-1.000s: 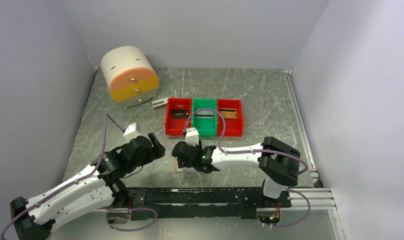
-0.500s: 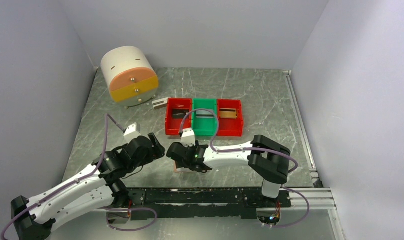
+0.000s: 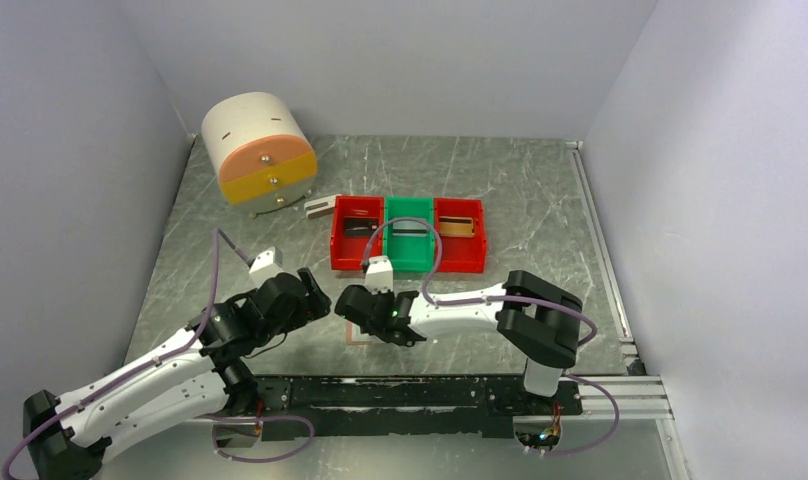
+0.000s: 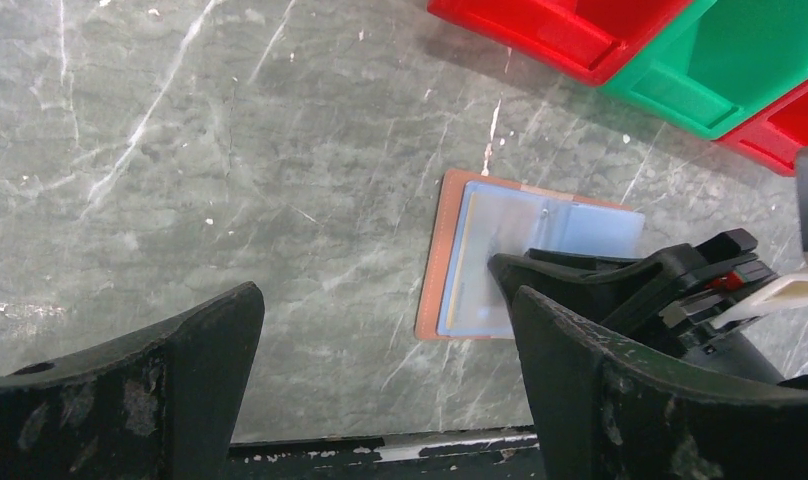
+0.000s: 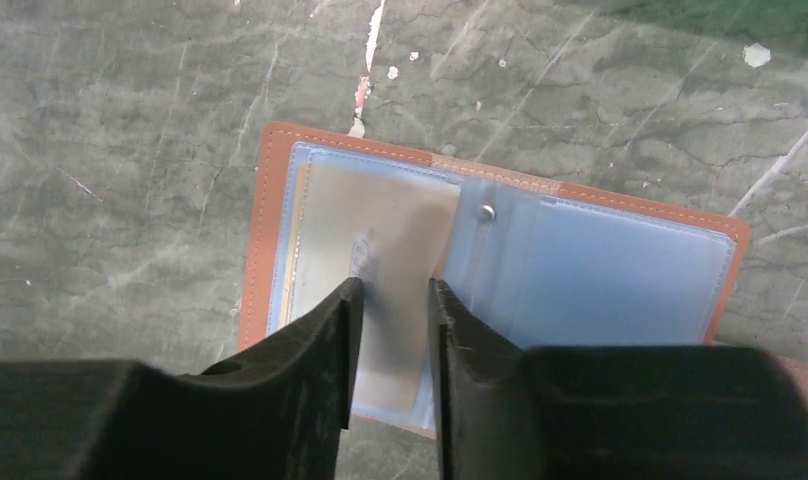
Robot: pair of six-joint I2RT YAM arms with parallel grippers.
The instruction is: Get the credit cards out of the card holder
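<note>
The card holder (image 5: 620,270) lies open and flat on the table, tan-brown rim up, with pale blue pockets. A grey-white credit card (image 5: 380,215) sits at its left pocket, and a yellow card edge (image 5: 295,240) shows beside it. My right gripper (image 5: 395,285) hovers right over the grey-white card, jaws narrowed with a small gap through which the card shows. From above, the right gripper (image 3: 352,305) covers most of the card holder (image 3: 355,335). My left gripper (image 4: 385,300) stands wide open and empty, left of the card holder (image 4: 435,270).
Red and green bins (image 3: 408,235) stand in a row behind the holder, each with a card inside. A round white and orange drawer unit (image 3: 258,148) is at the back left, with a small grey-white block (image 3: 320,206) beside it. A black rail (image 3: 410,390) runs along the near edge.
My right gripper shifted slightly left over the card holder and its jaws drew closer together. The left arm stayed still.
</note>
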